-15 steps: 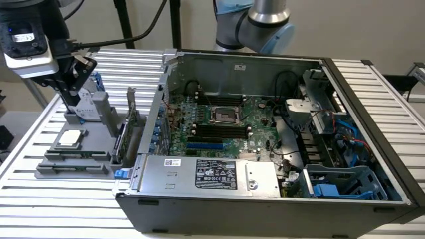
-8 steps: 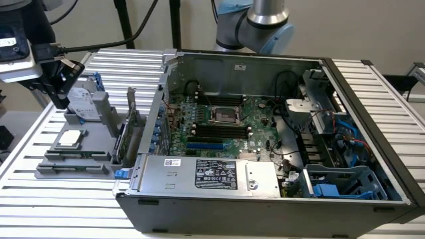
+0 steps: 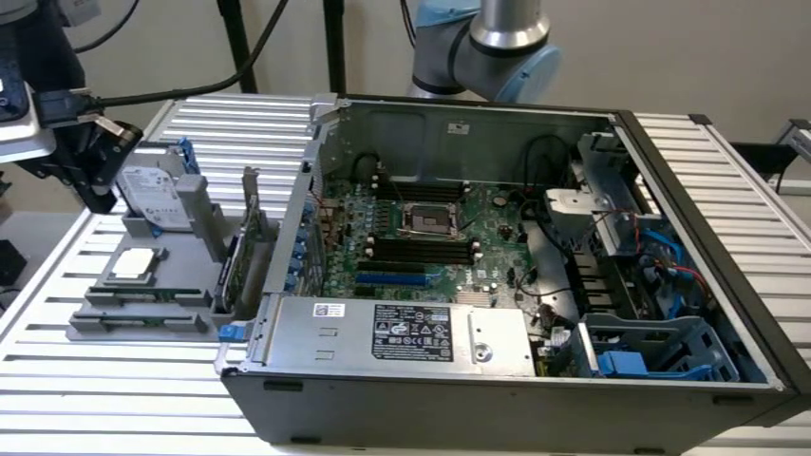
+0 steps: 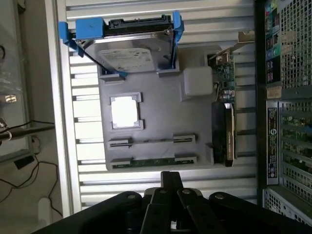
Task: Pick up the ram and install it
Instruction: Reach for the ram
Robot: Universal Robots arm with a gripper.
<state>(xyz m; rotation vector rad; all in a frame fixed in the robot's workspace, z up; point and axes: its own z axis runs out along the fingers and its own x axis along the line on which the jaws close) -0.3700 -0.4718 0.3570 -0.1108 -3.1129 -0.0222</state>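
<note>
The ram point(image 4: 151, 161) stands on edge in the edge slot of the gray parts holder point(image 4: 161, 117), which sits at the lower left of the exterior frame beside the open computer case point(image 3: 380, 399). The pincer point(image 4: 171, 178) is clenched and empty. A clean pickup likely needs the jaws parted, set across the stick's thin faces near its middle, then a straight lift. The arm hangs over the counter point(image 3: 76, 399) at upper left, pincer pointing down near the hard drive point(image 3: 152, 195).
</note>
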